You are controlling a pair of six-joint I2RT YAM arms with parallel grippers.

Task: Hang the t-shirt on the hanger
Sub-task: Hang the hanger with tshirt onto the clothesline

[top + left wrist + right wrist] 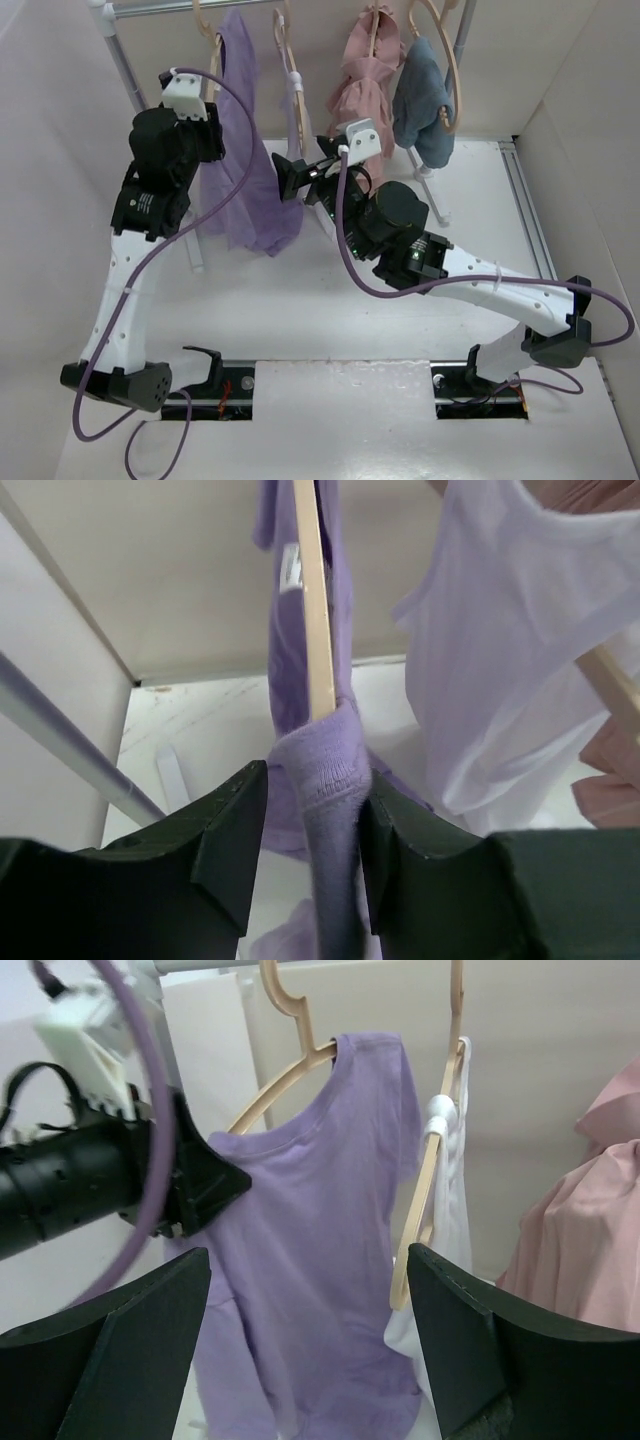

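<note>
The lavender t-shirt (250, 170) hangs from the rail at the back left. In the right wrist view the t-shirt (320, 1240) drapes over the right arm of the tan wooden hanger (270, 1095), whose left arm has its tip inside the shirt. My left gripper (212, 135) is opening around a bunched edge of the t-shirt (325, 780) just below the end of the hanger arm (315, 600). My right gripper (285, 178) is open and empty, a short way in front of the shirt; its jaws stand wide apart in its own view (310, 1290).
A white garment (445, 1220) on a like hanger hangs just right of the t-shirt. A pink garment (365, 75) and a blue-grey one (425, 95) hang further right. The rack's metal pole (60, 745) and leg (125, 65) stand at the left, with walls close by.
</note>
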